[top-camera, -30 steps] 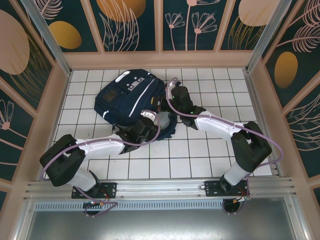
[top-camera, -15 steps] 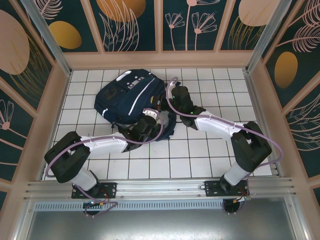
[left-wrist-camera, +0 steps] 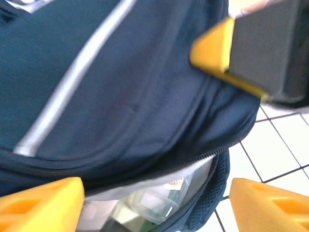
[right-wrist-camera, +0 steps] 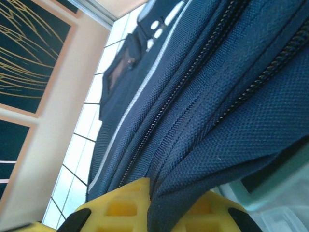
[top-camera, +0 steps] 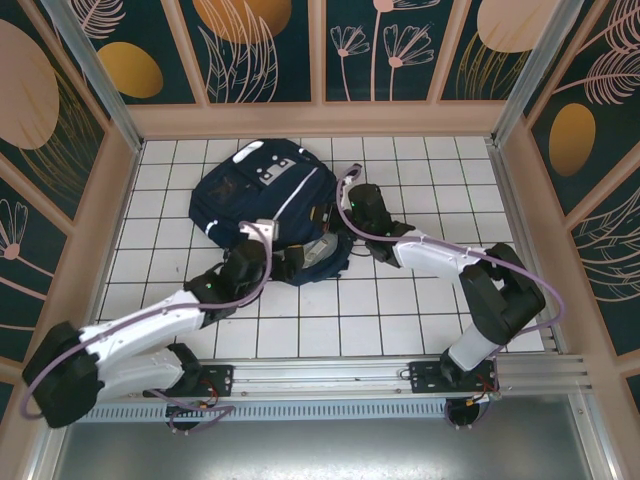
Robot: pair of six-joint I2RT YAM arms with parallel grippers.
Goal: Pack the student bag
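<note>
The student bag [top-camera: 262,192], navy blue with a thin white stripe, lies on the white tiled floor at centre left. Its near edge is unzipped, and the opening [left-wrist-camera: 145,193] shows light grey lining and a clear plastic box [left-wrist-camera: 157,202] inside. My left gripper [left-wrist-camera: 157,205] stands open just in front of that opening, its yellow fingertips [left-wrist-camera: 41,203] wide apart with nothing between them. It sits at the bag's near edge [top-camera: 298,262]. My right gripper [right-wrist-camera: 166,205] is shut on a fold of the bag's upper edge [right-wrist-camera: 193,159], at the bag's right side [top-camera: 333,217].
Wooden walls with dark floral panels [top-camera: 320,50] enclose the tiled floor [top-camera: 420,300] on three sides. Open tiles lie to the right of the bag and in front of it. The right gripper's finger [left-wrist-camera: 212,48] hangs close above the bag in the left wrist view.
My left gripper has opened and risen a little, shifting slightly left, still at the bag's opening. The right gripper has kept its hold on the bag's edge and shifted slightly.
</note>
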